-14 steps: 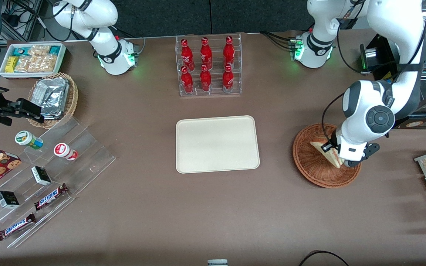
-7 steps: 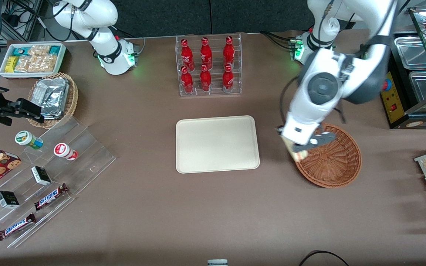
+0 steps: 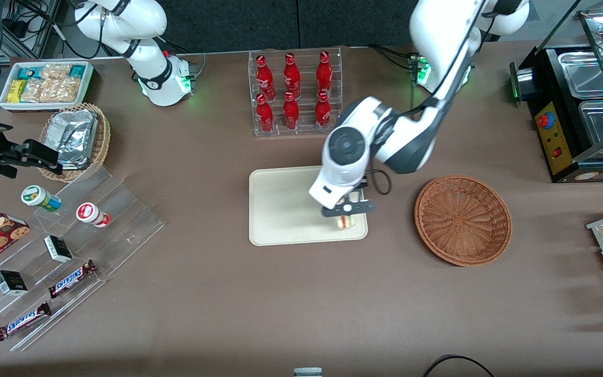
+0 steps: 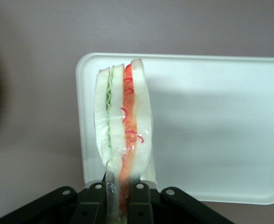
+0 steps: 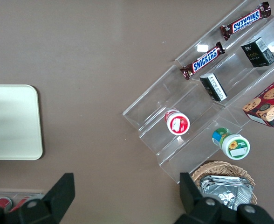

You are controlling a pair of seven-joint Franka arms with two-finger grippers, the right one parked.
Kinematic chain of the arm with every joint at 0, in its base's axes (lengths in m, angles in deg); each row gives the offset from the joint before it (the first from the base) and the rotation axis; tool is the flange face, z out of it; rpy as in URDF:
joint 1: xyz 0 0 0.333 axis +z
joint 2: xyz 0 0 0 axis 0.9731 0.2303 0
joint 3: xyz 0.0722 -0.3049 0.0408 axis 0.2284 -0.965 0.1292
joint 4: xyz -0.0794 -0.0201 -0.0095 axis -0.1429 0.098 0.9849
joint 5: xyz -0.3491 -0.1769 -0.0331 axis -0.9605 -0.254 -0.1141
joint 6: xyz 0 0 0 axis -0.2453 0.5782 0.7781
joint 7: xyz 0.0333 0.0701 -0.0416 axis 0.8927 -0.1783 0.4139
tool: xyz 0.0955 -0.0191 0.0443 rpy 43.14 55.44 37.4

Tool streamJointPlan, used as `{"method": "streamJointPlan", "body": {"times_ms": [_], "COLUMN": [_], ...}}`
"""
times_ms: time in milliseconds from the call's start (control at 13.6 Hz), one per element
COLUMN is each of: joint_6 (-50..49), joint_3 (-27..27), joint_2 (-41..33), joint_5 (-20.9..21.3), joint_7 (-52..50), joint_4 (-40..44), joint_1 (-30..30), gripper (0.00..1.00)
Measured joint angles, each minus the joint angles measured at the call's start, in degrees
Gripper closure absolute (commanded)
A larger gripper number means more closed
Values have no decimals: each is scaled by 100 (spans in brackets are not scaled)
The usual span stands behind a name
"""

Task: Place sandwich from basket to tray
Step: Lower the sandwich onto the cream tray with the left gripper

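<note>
Gripper [image 3: 347, 213] pinches sandwich [image 4: 123, 126] above tray [image 3: 280, 209], apparently not touching it; basket [image 3: 462, 220] sits beside.

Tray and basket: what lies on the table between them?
Only bare table in the front view, between tray and basket. The tool holds the sandwich over the tray.

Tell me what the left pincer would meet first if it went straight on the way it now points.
The left pincer, shut on the sandwich, points down at the tray. Going straight on, the sandwich's tip would likely touch the tray's surface first, near the corner toward the basket. How high it hangs is unclear.
</note>
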Motion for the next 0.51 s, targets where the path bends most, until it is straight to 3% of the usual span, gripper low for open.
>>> {"method": "streamJointPlan", "body": {"times_ms": [514], "joint_6": [652], "joint_3": [-124], "joint_2": [500], "joint_5": [-1], "joint_7": [13], "joint_4": [69], "joint_1": [-429], "gripper": [100]}}
